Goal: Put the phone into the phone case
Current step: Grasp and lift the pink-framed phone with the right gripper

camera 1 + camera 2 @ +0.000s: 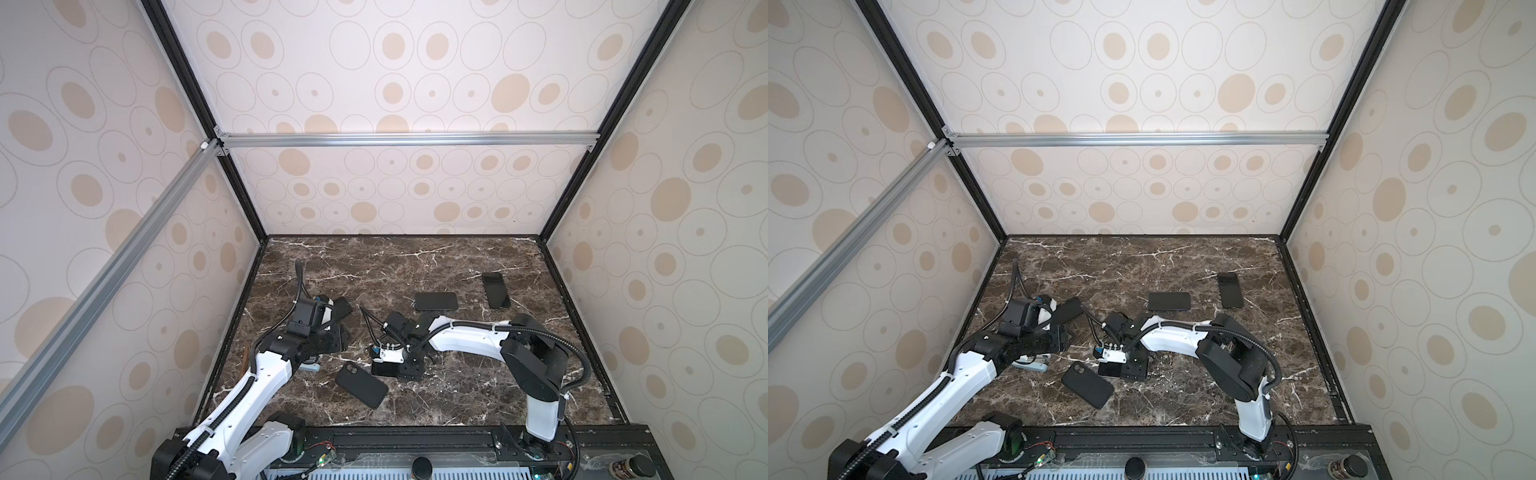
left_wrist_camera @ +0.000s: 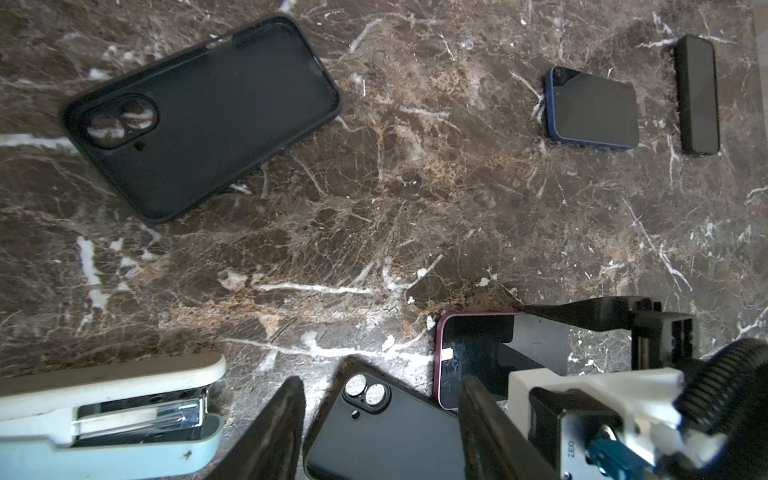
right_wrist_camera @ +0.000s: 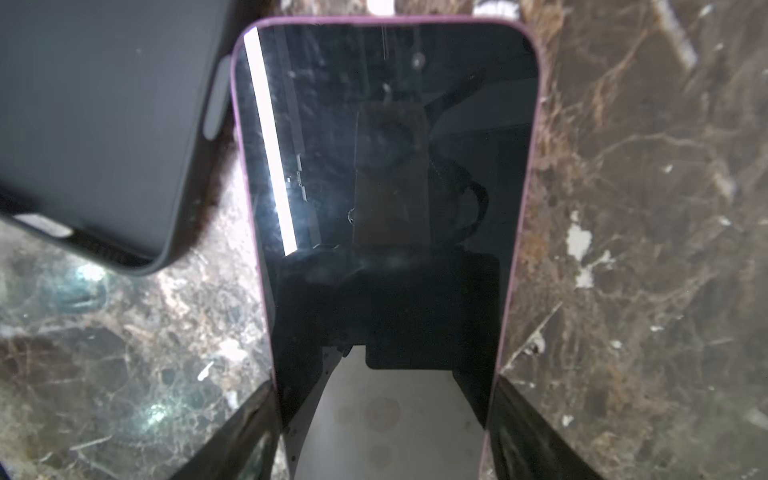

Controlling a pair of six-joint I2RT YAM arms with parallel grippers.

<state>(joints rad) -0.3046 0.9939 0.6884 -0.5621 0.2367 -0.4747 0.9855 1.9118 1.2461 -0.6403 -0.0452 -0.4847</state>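
Where the right end effector [image 3: 384, 382] meets the marble tabletop [image 1: 415, 266], item one: phone [image 3: 386, 166], pink-rimmed, screen up and dark, lying flat near the front centre. Black fingers [image 3: 245, 436] sit against both its long edges, grasping it across the width.

Item two: phone case [image 1: 360, 384], black, hollow side up, twin lens holes showing, flat just beside the phone, to its left in both top views. What lies under it is hidden.

Item three: second case [image 2: 199, 116], black, hollow side up, holding nothing but marble seen through its lens cutout. It lies farther back at left, well apart from the phone.

Item four: blue-rimmed handset [image 1: 436, 301] and dark handset [image 1: 496, 290], both flat, mid-right, apart from each other.

Item five: stapler [image 2: 108, 411], pale blue and white, front left.

Lettering: "ZED" on the camera housing [image 2: 569, 449] at the right wrist.

Left end effector [image 2: 382, 380]: released, fingers spread, hanging above the tabletop with the phone case seen between them, gripping nothing.

Left arm leans forward from the front-left base. Right arm rises from the front-right base, forearm stretched leftward, wrist bent down.
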